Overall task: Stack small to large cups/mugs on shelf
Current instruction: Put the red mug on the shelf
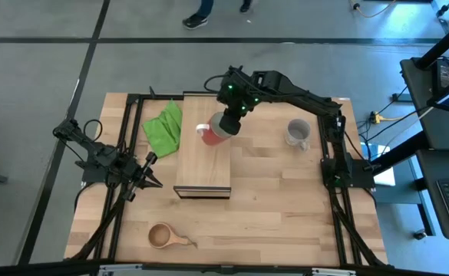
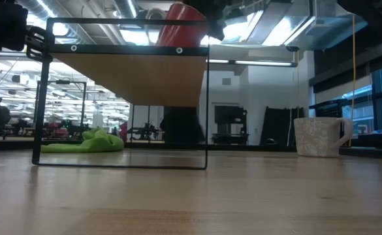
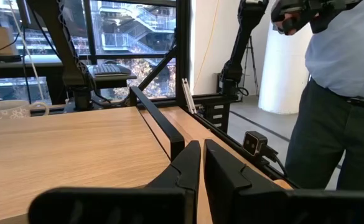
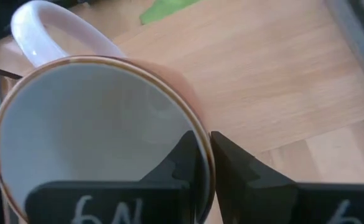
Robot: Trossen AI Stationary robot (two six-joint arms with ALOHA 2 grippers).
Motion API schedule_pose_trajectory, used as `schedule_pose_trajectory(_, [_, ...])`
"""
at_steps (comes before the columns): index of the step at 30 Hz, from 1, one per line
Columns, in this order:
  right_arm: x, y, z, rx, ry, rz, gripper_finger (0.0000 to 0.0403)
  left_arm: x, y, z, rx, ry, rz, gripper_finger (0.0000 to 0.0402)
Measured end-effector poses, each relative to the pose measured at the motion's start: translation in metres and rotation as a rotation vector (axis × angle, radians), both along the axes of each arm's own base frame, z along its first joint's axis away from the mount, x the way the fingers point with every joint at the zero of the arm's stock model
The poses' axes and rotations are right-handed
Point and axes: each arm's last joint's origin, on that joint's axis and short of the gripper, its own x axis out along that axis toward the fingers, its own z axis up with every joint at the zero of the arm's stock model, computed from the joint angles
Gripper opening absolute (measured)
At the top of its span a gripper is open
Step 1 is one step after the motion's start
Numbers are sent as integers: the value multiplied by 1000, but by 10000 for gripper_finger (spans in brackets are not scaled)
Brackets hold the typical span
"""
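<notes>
Reaching in from the right of the high view, my right gripper (image 1: pixel 222 125) pinches the rim of the red mug (image 1: pixel 211 133) over the upper part of the shelf (image 1: pixel 203 165). Right wrist view: one finger inside the white interior, one outside the wall, handle (image 4: pixel 48 31) away from the fingers. Low view: mug tilted above the shelf top; contact unclear. My left gripper (image 1: pixel 149 181) waits at centre left, fingers closed, empty. Grey mug (image 1: pixel 298 133) sits upper right; wooden cup (image 1: pixel 165 235) lower left; green cloth (image 1: pixel 163 126) beside the shelf.
</notes>
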Motion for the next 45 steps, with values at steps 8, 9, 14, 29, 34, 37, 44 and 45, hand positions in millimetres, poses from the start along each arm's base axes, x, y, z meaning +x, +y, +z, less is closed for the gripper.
schedule_pose_trajectory(8, [6,-2,-8,37,11,-3,38,0,0,0,0,0,0,14])
schedule_pose_trajectory(9, [7,-2,-9,36,14,-4,38,0,0,0,0,0,0,14])
schedule_pose_trajectory(14, [8,-2,-10,37,7,-3,39,0,0,0,0,0,0,14])
schedule_pose_trajectory(29, [8,-3,-10,49,8,-24,41,0,1,1,-6,-5,50,14])
schedule_pose_trajectory(34, [8,-3,-10,59,10,-49,41,0,1,1,83,-45,55,14])
schedule_pose_trajectory(37, [8,-3,-10,64,10,-59,41,0,1,7,28,-82,49,14])
schedule_pose_trajectory(44, [8,-3,-10,69,12,-68,41,-10,9,44,-162,-438,118,14])
schedule_pose_trajectory(45, [8,-3,-10,69,13,-67,41,-14,12,52,-212,-516,123,14])
